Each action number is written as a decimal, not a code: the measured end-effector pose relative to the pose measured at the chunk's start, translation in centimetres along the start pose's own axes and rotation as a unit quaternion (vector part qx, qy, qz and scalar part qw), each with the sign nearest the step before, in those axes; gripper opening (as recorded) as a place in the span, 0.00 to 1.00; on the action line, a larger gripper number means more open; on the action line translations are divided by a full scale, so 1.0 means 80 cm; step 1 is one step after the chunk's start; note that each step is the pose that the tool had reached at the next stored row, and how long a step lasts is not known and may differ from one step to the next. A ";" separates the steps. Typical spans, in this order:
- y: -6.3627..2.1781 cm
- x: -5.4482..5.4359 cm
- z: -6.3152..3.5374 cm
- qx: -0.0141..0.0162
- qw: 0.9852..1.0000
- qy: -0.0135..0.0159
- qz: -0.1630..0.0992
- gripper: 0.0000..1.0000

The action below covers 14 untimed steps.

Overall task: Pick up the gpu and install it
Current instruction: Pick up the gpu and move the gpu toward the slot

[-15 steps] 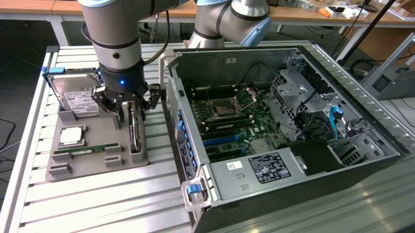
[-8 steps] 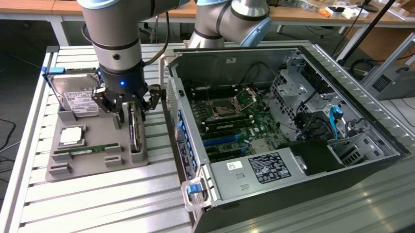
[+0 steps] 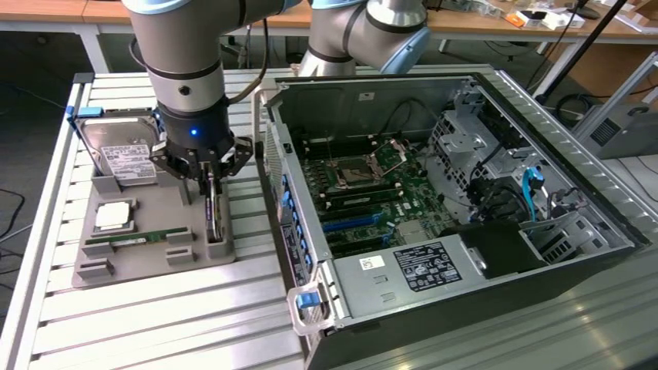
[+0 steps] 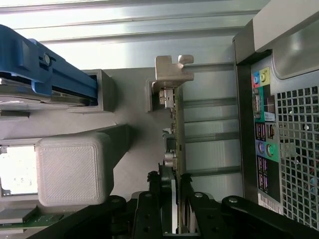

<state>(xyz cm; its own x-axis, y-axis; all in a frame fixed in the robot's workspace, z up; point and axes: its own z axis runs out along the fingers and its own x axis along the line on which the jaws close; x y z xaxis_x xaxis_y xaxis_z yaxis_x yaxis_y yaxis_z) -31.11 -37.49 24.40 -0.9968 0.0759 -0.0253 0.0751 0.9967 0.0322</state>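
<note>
The claw [image 3: 209,179] is narrow and pinches the gpu [image 3: 212,217]. The gpu stands upright in the gray tray [image 3: 144,266], near the open computer [image 3: 432,193].

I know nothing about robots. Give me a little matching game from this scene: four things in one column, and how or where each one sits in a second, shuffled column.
Things:
1. gpu
2. hard drive
3. RAM stick
4. computer case

Descriptions:
A. green, standing on its long edge in the grey holder
B. open, with the motherboard showing
C. standing on edge in the grey holder, directly under the gripper
D. propped up, with a white label and a blue frame

Pairs: 1-C, 2-D, 3-A, 4-B.
</note>
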 end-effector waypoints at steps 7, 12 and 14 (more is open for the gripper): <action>0.000 0.000 0.000 -0.001 1.000 0.000 0.000 0.27; 0.000 0.000 0.000 0.000 1.000 0.000 0.000 0.27; 0.000 0.000 -0.001 0.000 1.000 0.000 0.000 0.27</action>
<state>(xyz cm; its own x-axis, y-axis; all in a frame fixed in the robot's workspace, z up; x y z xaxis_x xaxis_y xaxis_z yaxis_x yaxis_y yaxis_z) -31.10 -37.46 24.47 -0.9968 0.0759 -0.0256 0.0750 0.9966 0.0325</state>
